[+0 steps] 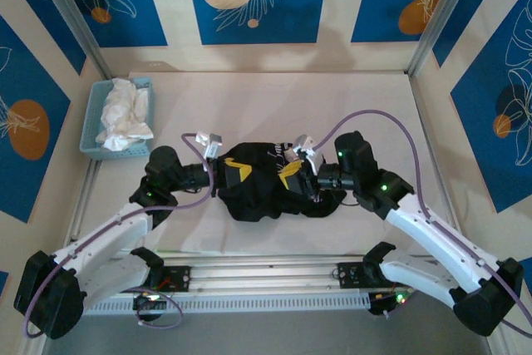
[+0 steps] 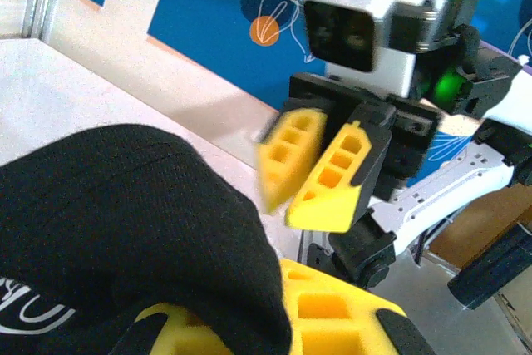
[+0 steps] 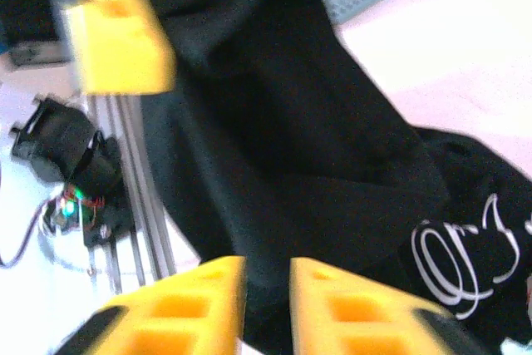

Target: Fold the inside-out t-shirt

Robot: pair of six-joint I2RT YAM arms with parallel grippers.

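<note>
The inside-out t-shirt (image 1: pixel 262 193) hangs bunched up, black, from my left gripper over the middle of the table between both arms. My left gripper (image 1: pixel 235 173) is shut on its left part; in the left wrist view a thick fold of black cloth (image 2: pixel 125 230) hangs over the yellow fingers (image 2: pixel 349 309). My right gripper (image 1: pixel 293 174) hovers at the shirt's right part, open. Its blurred fingers (image 2: pixel 337 176) stand slightly apart with nothing between them. In the right wrist view the black cloth (image 3: pixel 291 139), with white script printed on it, lies just beyond the narrow gap of my right gripper (image 3: pixel 266 288).
A blue basket (image 1: pixel 90 126) holding a white cloth garment (image 1: pixel 125 114) stands at the far left of the table. Metal rails (image 1: pixel 266 276) run along the near edge between the arm bases. Walled panels close in the back and sides.
</note>
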